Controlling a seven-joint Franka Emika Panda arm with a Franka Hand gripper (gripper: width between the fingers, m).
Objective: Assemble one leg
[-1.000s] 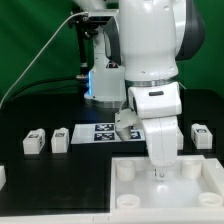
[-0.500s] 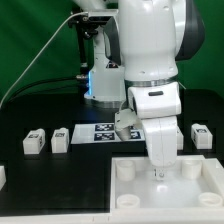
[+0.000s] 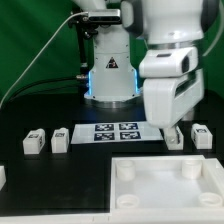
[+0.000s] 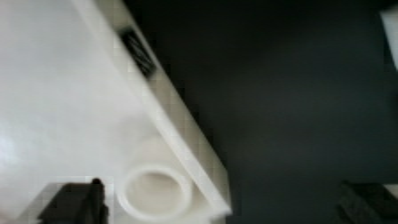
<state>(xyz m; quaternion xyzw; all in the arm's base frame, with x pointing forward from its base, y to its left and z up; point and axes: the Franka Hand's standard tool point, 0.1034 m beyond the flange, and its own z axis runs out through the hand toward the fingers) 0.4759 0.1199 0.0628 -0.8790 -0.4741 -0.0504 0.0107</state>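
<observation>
Small white tagged legs lie on the black table in the exterior view: two on the left [image 3: 34, 141] [image 3: 61, 138] and two on the right [image 3: 200, 135]. The large white square panel [image 3: 165, 185] with round corner sockets lies at the front. My gripper [image 3: 172, 134] hangs behind the panel's far edge, just beside the right legs and apart from them. In the wrist view the fingers [image 4: 71, 200] stand wide apart with nothing held. Between them I see the panel's edge [image 4: 107, 110] and one socket [image 4: 155, 190].
The marker board [image 3: 113, 131] lies in the middle of the table behind the panel. Another white piece [image 3: 2, 176] shows at the exterior view's left edge. The robot base [image 3: 108, 75] stands at the back, before a green backdrop.
The arm has lifted off the panel and swung toward the exterior view's right and back. The marker board, partly covered before, now shows in full.
</observation>
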